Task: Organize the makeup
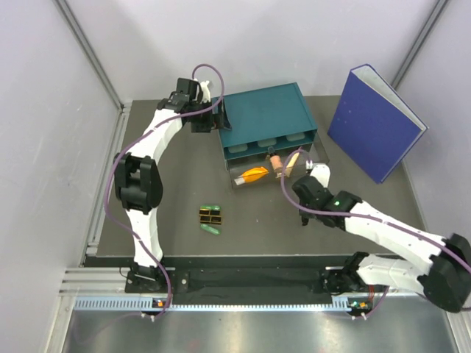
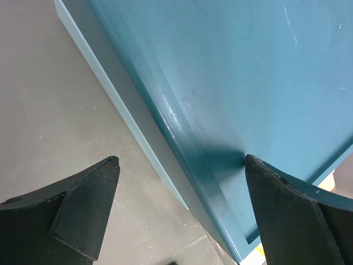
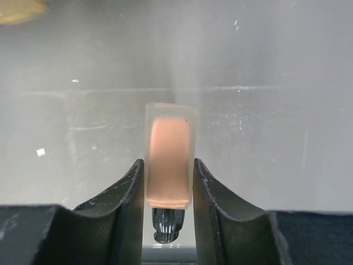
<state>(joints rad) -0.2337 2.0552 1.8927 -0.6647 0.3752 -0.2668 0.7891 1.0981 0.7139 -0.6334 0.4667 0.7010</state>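
Nearest me, the black-and-gold cases (image 1: 211, 215) and green capsules (image 1: 211, 229) lie loose on the counter (image 1: 257, 235), between the two arms. Further out, my right gripper (image 3: 167, 163) is clenched on a peach stick (image 3: 168, 138). Its long axis runs along the fingers, clear-capped end pointing away from the wrist, dark end tucked back between them. For the release, what counts is that the pale surface just beyond that tip is, I judge, the counter in front of the open clear drawer (image 1: 237, 168), with the orange tube (image 1: 252, 175) lying in it to the left. At the back, my left gripper (image 2: 180, 159) is spread wide and released — one finger over the counter, the other over the teal drawer box (image 1: 268, 114).
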